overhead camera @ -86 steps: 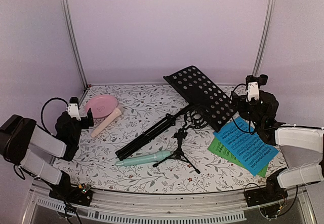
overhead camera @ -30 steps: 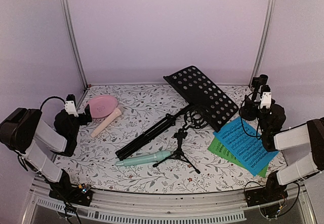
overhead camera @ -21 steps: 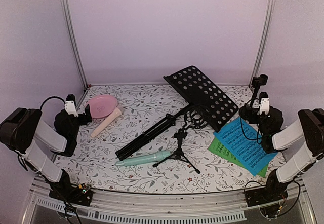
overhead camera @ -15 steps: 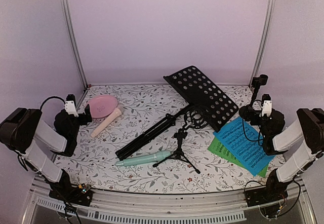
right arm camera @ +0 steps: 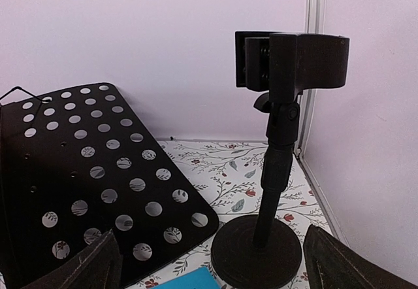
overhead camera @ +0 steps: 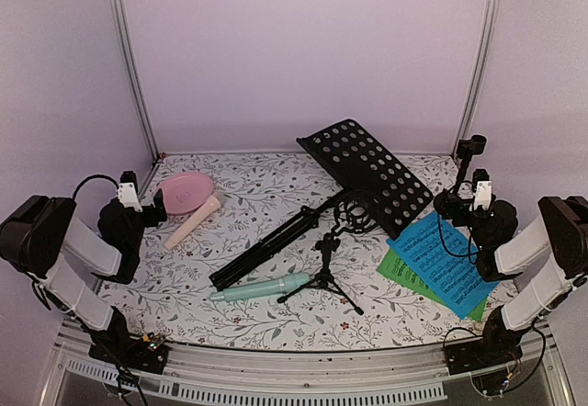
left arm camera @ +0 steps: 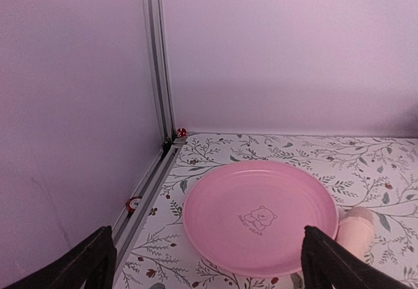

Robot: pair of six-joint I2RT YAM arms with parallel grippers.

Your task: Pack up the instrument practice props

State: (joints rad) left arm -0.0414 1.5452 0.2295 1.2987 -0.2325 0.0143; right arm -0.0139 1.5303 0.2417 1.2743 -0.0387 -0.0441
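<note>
Left gripper (left arm camera: 209, 263), fingers spread wide and empty, faces a glossy round pink plate (left arm camera: 258, 217) just beside the beige microphone (left arm camera: 356, 233). Right gripper (right arm camera: 212, 266), likewise spread, faces a round-based black stand (right arm camera: 271, 171) beside the flat perforated rack (right arm camera: 85, 171). Nearby, the blue sheet (overhead camera: 446, 261) overlaps the green sheet (overhead camera: 397, 273).

Black music rack (overhead camera: 367, 174) with round holes, blue sheet (overhead camera: 450, 261), green sheet (overhead camera: 395, 269), mint microphone (overhead camera: 262, 288), beige microphone (overhead camera: 191, 220), pink plate (left arm camera: 215, 223) with bear print, white floral desk (overhead camera: 257, 186).
</note>
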